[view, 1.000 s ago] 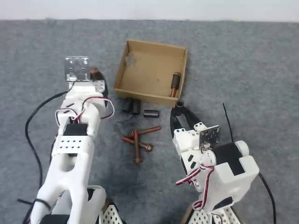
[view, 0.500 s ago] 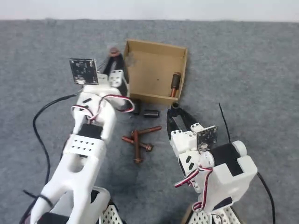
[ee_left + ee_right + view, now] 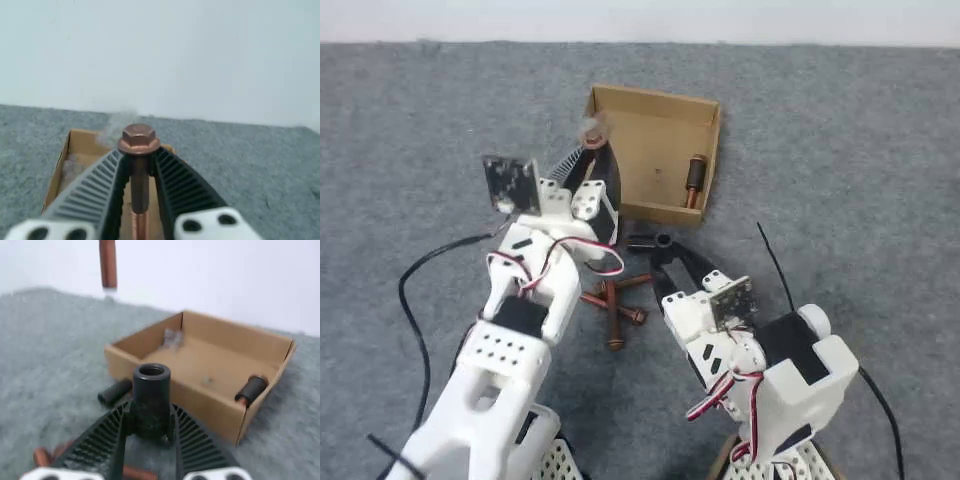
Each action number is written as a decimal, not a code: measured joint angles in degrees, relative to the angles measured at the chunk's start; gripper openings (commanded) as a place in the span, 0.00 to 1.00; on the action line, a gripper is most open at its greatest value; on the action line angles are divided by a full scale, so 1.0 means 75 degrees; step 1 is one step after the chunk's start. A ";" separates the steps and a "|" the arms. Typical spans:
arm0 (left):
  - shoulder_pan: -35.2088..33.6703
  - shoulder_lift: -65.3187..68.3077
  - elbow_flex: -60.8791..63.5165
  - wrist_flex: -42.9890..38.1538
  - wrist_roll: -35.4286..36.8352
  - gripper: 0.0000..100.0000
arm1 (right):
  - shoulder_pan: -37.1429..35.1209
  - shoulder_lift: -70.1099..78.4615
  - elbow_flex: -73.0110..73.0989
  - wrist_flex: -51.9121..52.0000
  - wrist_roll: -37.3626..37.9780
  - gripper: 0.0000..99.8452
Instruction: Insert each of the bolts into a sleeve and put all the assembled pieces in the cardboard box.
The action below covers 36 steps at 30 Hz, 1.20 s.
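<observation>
I feared for the cardboard box (image 3: pixel 660 212) first. The left gripper (image 3: pixel 139 156), clamped narrowly on a bolt (image 3: pixel 138 139) held head-up, hung close by its wall and could shove it. The right gripper (image 3: pixel 150 412) pinched a sleeve (image 3: pixel 151 390) upright just in front of the box. Bolt and bore looked well apart and out of line, so a skewed meeting might jam or knock the sleeve free.

I counted one box and one assembled piece (image 3: pixel 696 182) inside it. Besides the held bolt, three loose bolts (image 3: pixel 613 318) lay on the carpet (image 3: pixel 840 150), and three spare sleeves (image 3: pixel 640 241) lay near the held one.
</observation>
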 measured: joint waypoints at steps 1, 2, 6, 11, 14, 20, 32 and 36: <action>0.0012 -0.0223 0.0070 0.0164 0.0000 0.01 | -0.0059 0.0000 0.0000 0.0164 0.0047 0.01; 0.0012 -0.0410 0.0094 0.0363 0.0000 0.01 | -0.0117 0.0000 -0.0012 0.0305 0.0070 0.01; 0.0012 -0.0949 0.0105 0.1137 0.0000 0.01 | -0.0316 0.0012 -0.0188 0.0621 0.0105 0.01; 0.0012 -0.1371 0.0598 0.1231 0.0000 0.01 | -0.0399 0.0012 -0.1067 0.1653 0.0105 0.01; 0.0012 -0.1735 0.0879 0.1231 0.0000 0.01 | -0.0399 0.0012 -0.1477 0.2215 0.0117 0.01; 0.0012 -0.1958 0.1711 0.0105 0.0000 0.01 | -0.0598 0.0023 -0.1770 0.2368 0.0117 0.01; 0.0070 -0.0363 0.1442 -0.0246 0.0023 0.01 | -0.0797 0.1629 -0.2004 0.0387 0.1032 0.01; 0.0070 -0.0199 0.1383 -0.0246 0.0023 0.01 | -0.0832 0.1653 -0.2004 0.0246 0.1055 0.01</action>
